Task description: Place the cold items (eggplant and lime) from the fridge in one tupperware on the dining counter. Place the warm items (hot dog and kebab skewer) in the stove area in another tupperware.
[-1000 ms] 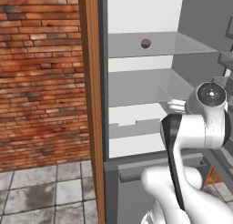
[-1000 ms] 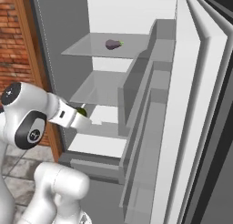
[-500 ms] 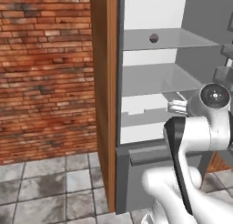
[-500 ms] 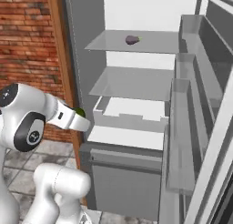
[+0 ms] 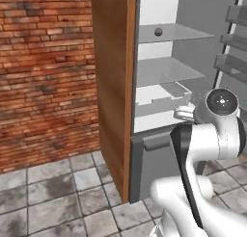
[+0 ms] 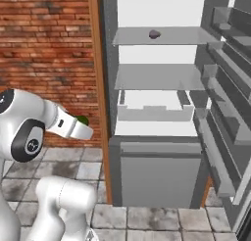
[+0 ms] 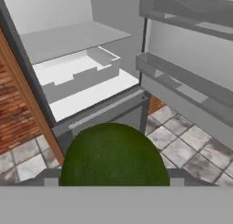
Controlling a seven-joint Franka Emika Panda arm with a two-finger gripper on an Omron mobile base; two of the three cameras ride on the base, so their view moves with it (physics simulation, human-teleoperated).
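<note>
My gripper [image 7: 114,180] is shut on the lime [image 7: 113,157], a round dark green fruit low in the hand view between the two fingers. In the right base view the lime [image 6: 82,120] peeks out behind the white hand, left of the open fridge [image 6: 157,122]. The gripper [image 5: 185,112] shows in the left base view in front of the fridge's lower shelf. The eggplant [image 6: 154,34], small and dark, lies on the top glass shelf; the left base view has the eggplant [image 5: 158,32] there too. Tupperware, hot dog and kebab skewer are out of view.
The fridge door [image 6: 226,88] with its racks stands open at the right. A wooden side panel [image 5: 113,86] and a brick wall [image 5: 46,72] lie left of the fridge. A white drawer [image 7: 77,75] sits on the lower shelf. The floor is grey tile [image 5: 53,192].
The whole scene has slid to the right in both base views, so the base has moved, away from the fridge. The lime stays in the gripper.
</note>
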